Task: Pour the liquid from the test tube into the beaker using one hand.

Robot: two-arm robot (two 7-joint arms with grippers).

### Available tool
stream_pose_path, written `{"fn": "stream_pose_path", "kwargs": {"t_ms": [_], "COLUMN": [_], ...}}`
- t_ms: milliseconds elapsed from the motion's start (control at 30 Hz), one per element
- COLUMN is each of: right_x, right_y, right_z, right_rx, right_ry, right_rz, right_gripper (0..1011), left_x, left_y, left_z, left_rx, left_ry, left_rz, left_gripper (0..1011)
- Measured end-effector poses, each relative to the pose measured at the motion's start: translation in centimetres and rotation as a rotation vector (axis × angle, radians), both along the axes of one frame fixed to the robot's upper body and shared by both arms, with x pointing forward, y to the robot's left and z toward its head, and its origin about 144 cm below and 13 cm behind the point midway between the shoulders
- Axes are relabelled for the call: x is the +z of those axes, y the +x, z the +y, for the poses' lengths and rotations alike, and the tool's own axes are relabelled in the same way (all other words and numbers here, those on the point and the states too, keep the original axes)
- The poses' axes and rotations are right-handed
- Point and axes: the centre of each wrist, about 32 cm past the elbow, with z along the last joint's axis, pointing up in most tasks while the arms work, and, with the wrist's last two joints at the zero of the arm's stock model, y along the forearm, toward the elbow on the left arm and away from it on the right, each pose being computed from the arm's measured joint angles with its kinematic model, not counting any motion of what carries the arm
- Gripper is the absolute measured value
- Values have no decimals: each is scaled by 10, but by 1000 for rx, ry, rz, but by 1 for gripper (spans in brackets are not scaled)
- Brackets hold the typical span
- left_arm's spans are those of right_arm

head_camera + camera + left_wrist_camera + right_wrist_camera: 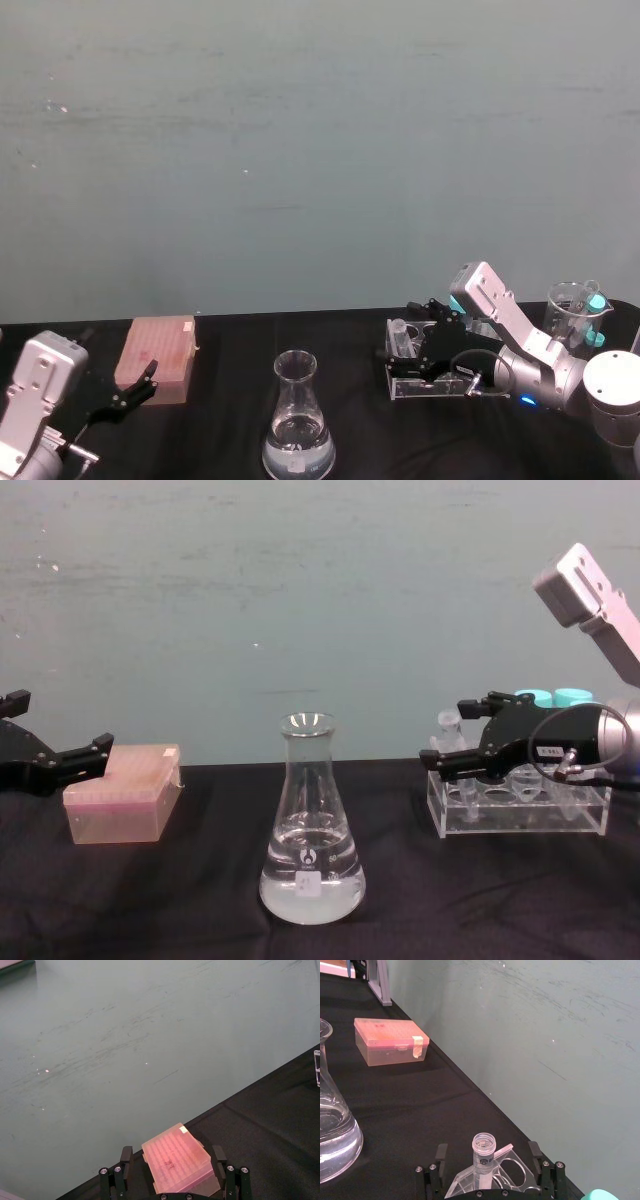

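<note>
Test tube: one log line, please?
right gripper open at test tube in rack | left gripper open by pink box | beaker upright

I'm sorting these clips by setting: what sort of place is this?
Likely a laboratory bench setup: a glass conical flask holding clear liquid, a clear tube rack, and a pink lidded box.

The black table (200, 900) carries a pink lidded box (122, 805) on the left, the beaker (311, 840) in the middle and a clear tube rack (560, 815) on the right, all well apart.
</note>
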Motion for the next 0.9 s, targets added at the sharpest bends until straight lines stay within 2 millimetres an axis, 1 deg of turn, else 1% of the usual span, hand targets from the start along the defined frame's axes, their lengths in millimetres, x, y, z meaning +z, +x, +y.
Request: {"fn": "stream_pose_path", "kwargs": {"t_ms": [133, 200, 300, 333, 400, 567, 633, 667, 767, 800, 833, 867, 900], "right_x": [0, 0, 0, 0, 0, 0, 0, 0, 0, 0, 0, 0, 0], "right_y": [0, 0, 0, 0, 0, 0, 0, 0, 0, 0, 0, 0, 0], "right_z": [0, 0, 0, 0, 0, 0, 0, 0, 0, 0, 0, 0, 0], "right_rx": [0, 0, 0, -1, -1, -1, -1, -1, -1, -1, -1, -1, -1], "right_ry": [0, 0, 0, 0, 0, 0, 0, 0, 0, 0, 0, 0, 0], "right_rz": [0, 1, 1, 1, 1, 1, 1, 1, 1, 1, 1, 1, 1], "right_gripper": [947, 868, 817, 763, 734, 544, 504, 446, 388, 319, 301, 260, 246], "left_x": [0, 0, 0, 0, 0, 0, 0, 0, 0, 0, 0, 0, 0], "left_y": [0, 0, 0, 0, 0, 0, 0, 0, 0, 0, 0, 0, 0], "left_z": [0, 0, 0, 0, 0, 0, 0, 0, 0, 0, 0, 0, 0], "left_rx": [0, 0, 0, 0, 0, 0, 0, 0, 0, 0, 0, 0, 0], "left_ry": [0, 0, 0, 0, 0, 0, 0, 0, 0, 0, 0, 0, 0], "left_rz": [0, 0, 0, 0, 0, 0, 0, 0, 0, 0, 0, 0, 0], "left_gripper": [1000, 1000, 1000, 1000, 1000, 1000, 1000, 1000, 1000, 1000, 1000, 1000, 1000]}}
